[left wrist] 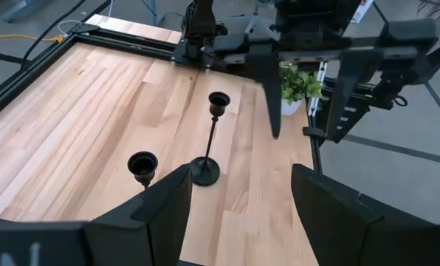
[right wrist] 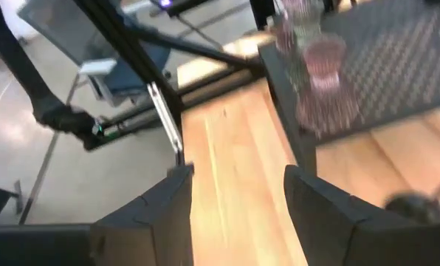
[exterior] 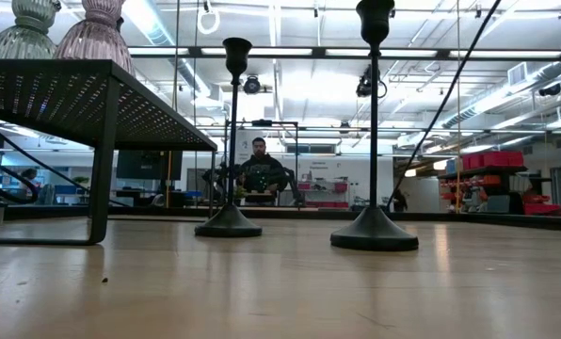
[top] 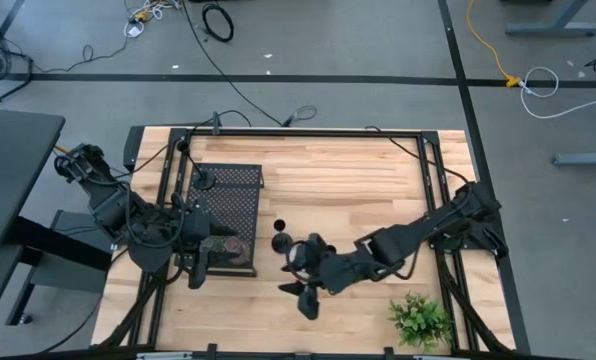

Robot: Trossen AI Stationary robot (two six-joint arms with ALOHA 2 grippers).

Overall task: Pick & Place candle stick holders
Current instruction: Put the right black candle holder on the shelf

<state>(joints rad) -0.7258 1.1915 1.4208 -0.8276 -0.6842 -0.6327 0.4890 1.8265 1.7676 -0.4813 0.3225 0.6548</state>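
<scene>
Right gripper (top: 308,300) open, empty, lower centre of high view; one black holder (top: 281,241) upright just above-left of it, another beneath its hand, stems vertical; left gripper (top: 196,274) open by stand (top: 228,190) holding glass holders (top: 226,245); right arm nearer.

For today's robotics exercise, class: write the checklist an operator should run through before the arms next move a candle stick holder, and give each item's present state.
1. Left gripper open, nothing between its fingers: ok.
2. Right gripper open and empty: ok.
3. Two black holders on the table upright, the nearer and the farther: ok.
4. Glass holders standing on the perforated stand: ok.
5. Plant apart from both grippers: ok.
6. Third black holder's place: on the far end of the perforated stand.
</scene>
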